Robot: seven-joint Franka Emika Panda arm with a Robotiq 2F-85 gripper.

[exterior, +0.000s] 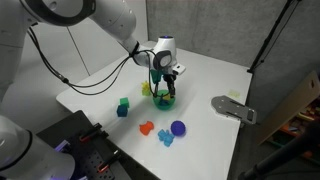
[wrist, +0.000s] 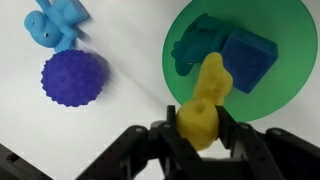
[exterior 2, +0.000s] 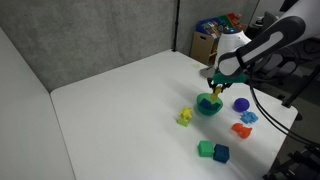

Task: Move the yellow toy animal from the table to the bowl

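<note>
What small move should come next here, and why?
Probably a slight shift toward the middle of the bowl before opening further: in the wrist view the gripper is opening around the yellow toy animal, which hangs over the bowl's near rim, not its centre.

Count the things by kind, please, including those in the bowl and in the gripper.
Toy figures: 5 (yellow toy animal in the gripper, yellow-green figure, light blue toy, orange toy, teal toy in the bowl)
Blocks: 3 (green block, blue block, second blue block in the bowl)
Balls: 1 (purple ball)
Bowls: 1 (green)
Total: 10
</note>
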